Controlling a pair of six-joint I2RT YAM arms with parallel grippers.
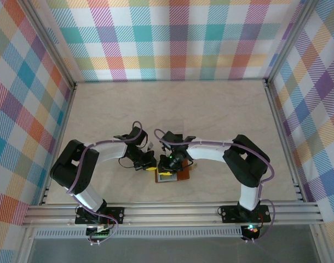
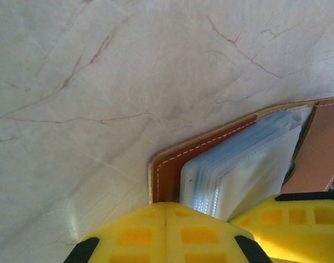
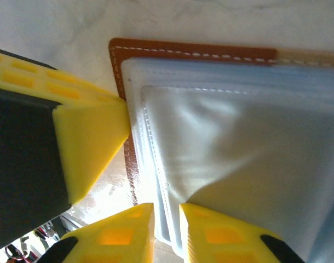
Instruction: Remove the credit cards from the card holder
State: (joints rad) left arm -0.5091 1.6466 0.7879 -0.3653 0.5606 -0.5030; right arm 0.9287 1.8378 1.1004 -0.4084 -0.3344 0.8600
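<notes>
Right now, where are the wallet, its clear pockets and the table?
wallet (image 3: pixel 194 50): right wrist view, stitched leather edge.
clear pockets (image 3: pixel 227 142): right wrist view, middle of top sleeve.
table (image 2: pixel 101 82): left wrist view, bare top.

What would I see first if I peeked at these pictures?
Probably the bright checked walls around the table. Near its front edge, the left arm and right arm reach over a brown card holder. Up close, the right gripper has a yellow finger on each side of the holder's clear plastic pockets, and the left gripper sits shut beside them.
</notes>
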